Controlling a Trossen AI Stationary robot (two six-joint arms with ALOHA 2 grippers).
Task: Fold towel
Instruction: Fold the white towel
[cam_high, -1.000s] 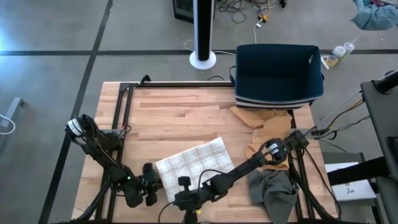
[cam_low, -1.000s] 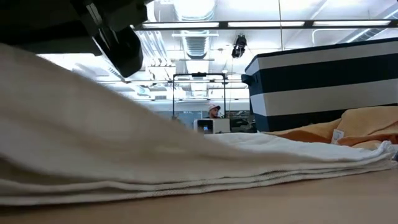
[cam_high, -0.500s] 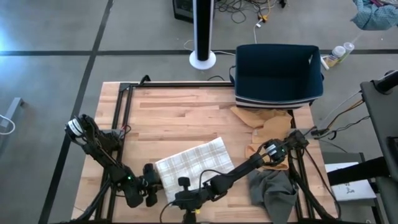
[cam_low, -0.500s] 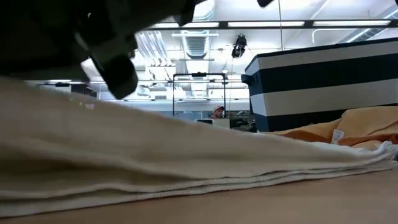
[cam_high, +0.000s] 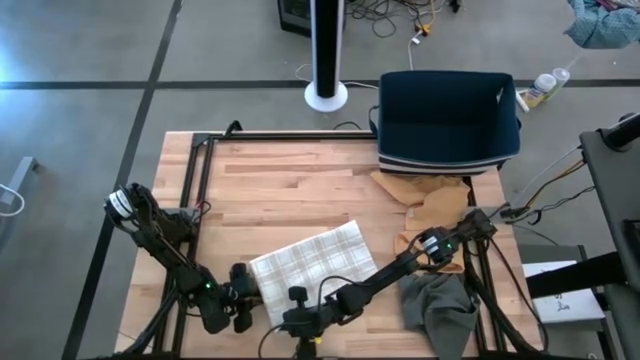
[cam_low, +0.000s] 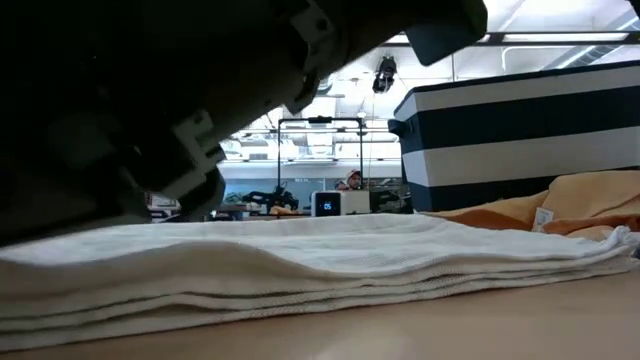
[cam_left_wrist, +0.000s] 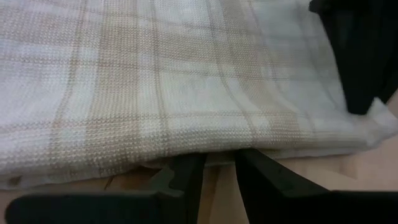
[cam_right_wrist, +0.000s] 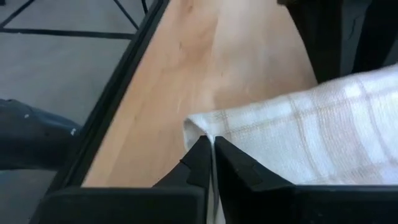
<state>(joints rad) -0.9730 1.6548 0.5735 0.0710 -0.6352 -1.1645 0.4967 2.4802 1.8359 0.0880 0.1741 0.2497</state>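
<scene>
A plaid cream towel (cam_high: 312, 262) lies folded in several layers in the middle of the table's near half; the low view shows its stacked edges (cam_low: 400, 280). My right gripper (cam_high: 292, 298) reaches in from the right to the towel's near corner and is shut on it (cam_right_wrist: 212, 149). My left gripper (cam_high: 245, 297) sits at the towel's near left edge. Its fingers are a little apart (cam_left_wrist: 217, 167), tips at the cloth's edge, with nothing plainly between them. My left gripper has its fingertips (cam_left_wrist: 189, 163) right at the towel's folded edge (cam_left_wrist: 205, 149); whether they touch it I cannot tell. My right gripper pinches the towel's corner (cam_right_wrist: 198, 127) between its two fingers, slanting down from the table's right side. How many layers it has I cannot tell. The corner sits low over the table, and the rest of the towel lies flat.
A dark blue striped bin (cam_high: 447, 120) stands at the far right, with a tan cloth (cam_high: 425, 200) in front of it. A grey cloth (cam_high: 440, 305) lies at the near right. Bare wood (cam_high: 280, 185) lies beyond the towel. A person (cam_low: 348, 180) shows far off in the room.
My right gripper has come down toward the table with the towel's corner. In the low view the raised, sloping part of the towel has sunk and now lies flat on the layers below. The left arm has kept still.
</scene>
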